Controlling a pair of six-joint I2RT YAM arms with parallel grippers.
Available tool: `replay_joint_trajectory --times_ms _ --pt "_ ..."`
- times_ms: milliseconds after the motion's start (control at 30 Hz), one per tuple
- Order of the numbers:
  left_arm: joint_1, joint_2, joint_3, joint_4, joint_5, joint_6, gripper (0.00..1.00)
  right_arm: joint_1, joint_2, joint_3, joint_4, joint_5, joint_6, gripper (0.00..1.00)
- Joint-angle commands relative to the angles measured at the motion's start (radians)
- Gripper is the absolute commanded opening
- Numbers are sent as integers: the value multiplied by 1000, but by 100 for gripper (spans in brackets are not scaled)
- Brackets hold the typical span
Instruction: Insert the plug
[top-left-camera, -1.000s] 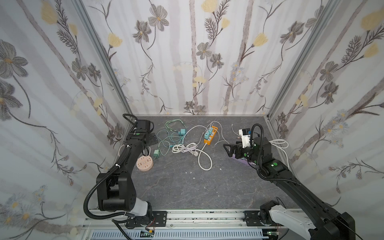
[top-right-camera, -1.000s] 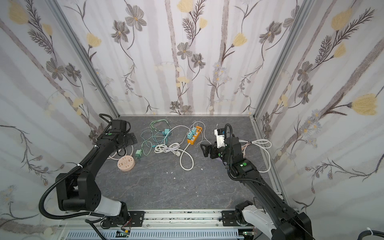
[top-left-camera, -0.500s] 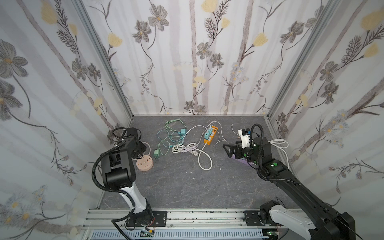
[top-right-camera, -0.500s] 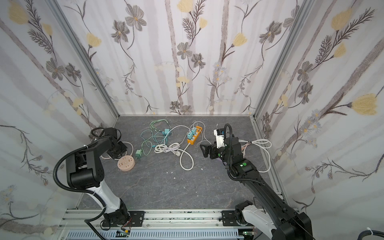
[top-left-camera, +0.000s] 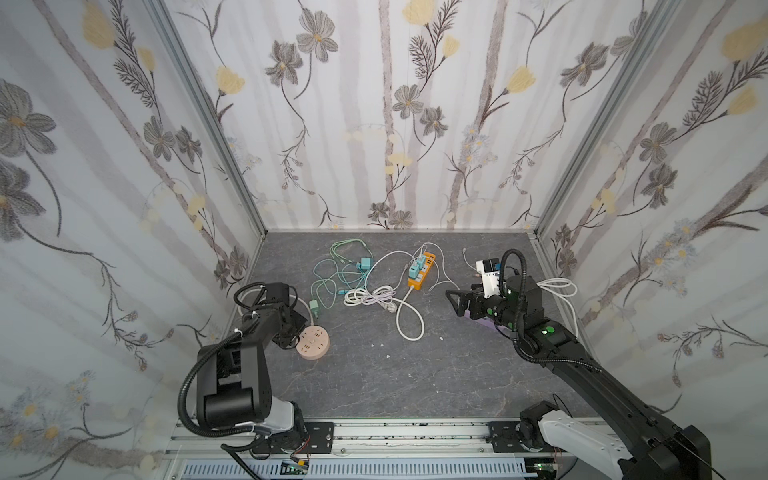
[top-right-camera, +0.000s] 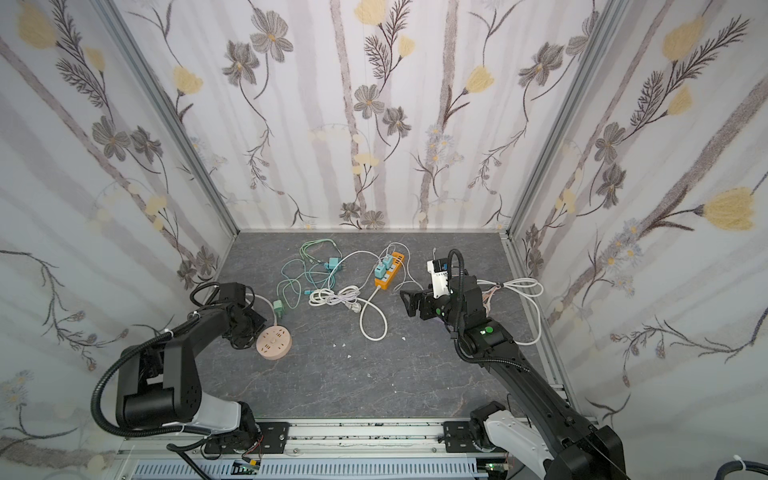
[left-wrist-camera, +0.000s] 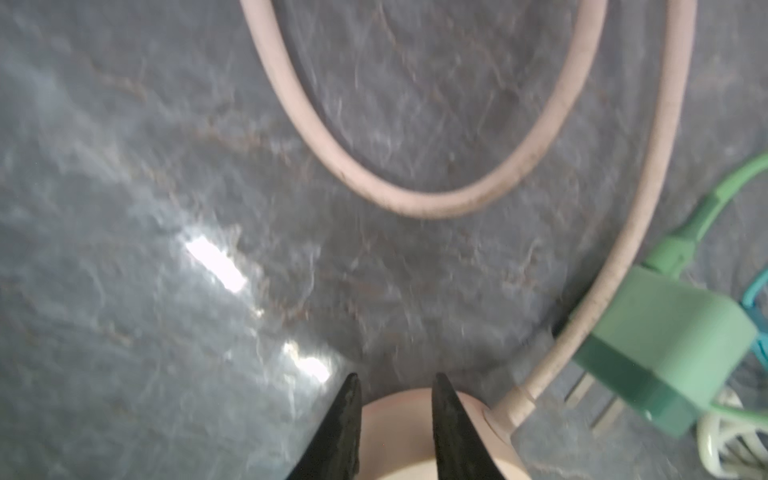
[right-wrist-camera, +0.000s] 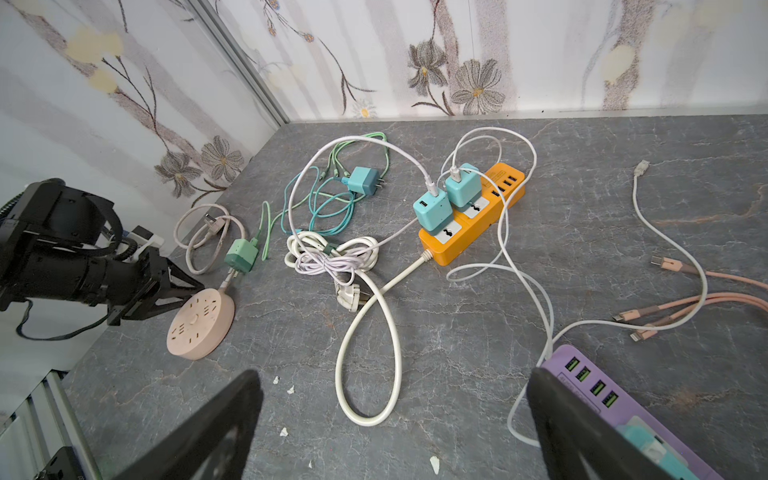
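A green plug (top-left-camera: 314, 309) (right-wrist-camera: 241, 254) lies on the grey floor, its prongs pointing toward a round pink socket (top-left-camera: 312, 341) (top-right-camera: 273, 341) close by. My left gripper (top-left-camera: 297, 332) (right-wrist-camera: 189, 291) sits at the socket's left rim. In the left wrist view its fingers (left-wrist-camera: 349, 415) stand narrowly apart with the socket's rim (left-wrist-camera: 395, 419) between them, and the plug (left-wrist-camera: 665, 349) lies off to one side. My right gripper (top-left-camera: 453, 301) (right-wrist-camera: 392, 374) hovers wide open on the right with nothing in it.
An orange power strip (top-left-camera: 423, 272) carries two teal chargers. A loose teal charger (top-left-camera: 365, 263) and a coiled white cable (top-left-camera: 370, 297) lie mid-floor. A purple strip (right-wrist-camera: 598, 390) sits under my right gripper. Pink cables (right-wrist-camera: 706, 299) trail right. Walls close three sides.
My left arm pulled back from the far left corner to the round socket, and its jaws narrowed. The right arm has not moved.
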Motion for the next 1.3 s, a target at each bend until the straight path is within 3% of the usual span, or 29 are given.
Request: replay_joint_trajectory --times_ms 0,167,367,500,567,733,800,900,1033,1167,1267 --pt "-86 -104 -77 -28 0 -220 33 7 19 -7 73 -36 -14 99" --pt "-277 -193 -154 4 6 -429 33 33 57 -9 111 -59 -31 99" --pt "-430 -191 -117 -29 46 -544 31 68 89 -2 114 -74 -56 99" --pt "-517 -199 -103 -53 44 -621 31 121 113 -17 103 -154 -178 98" --pt "-558 -189 -111 -7 61 -663 32 189 142 -9 72 -140 -272 97" --pt "-639 -76 -100 109 108 -687 33 327 254 28 47 -90 -369 94" --pt "-650 -27 -67 143 139 -659 33 353 289 49 51 -82 -376 94" --pt "-690 2 49 64 122 -587 33 390 316 76 40 -71 -382 94" --pt "-697 -74 170 -129 3 -463 42 399 303 73 34 -26 -386 95" --pt "-690 -118 297 -289 -246 -126 70 397 268 55 66 51 -373 98" --pt "-658 -69 344 -361 -509 117 83 398 253 55 93 131 -346 99"
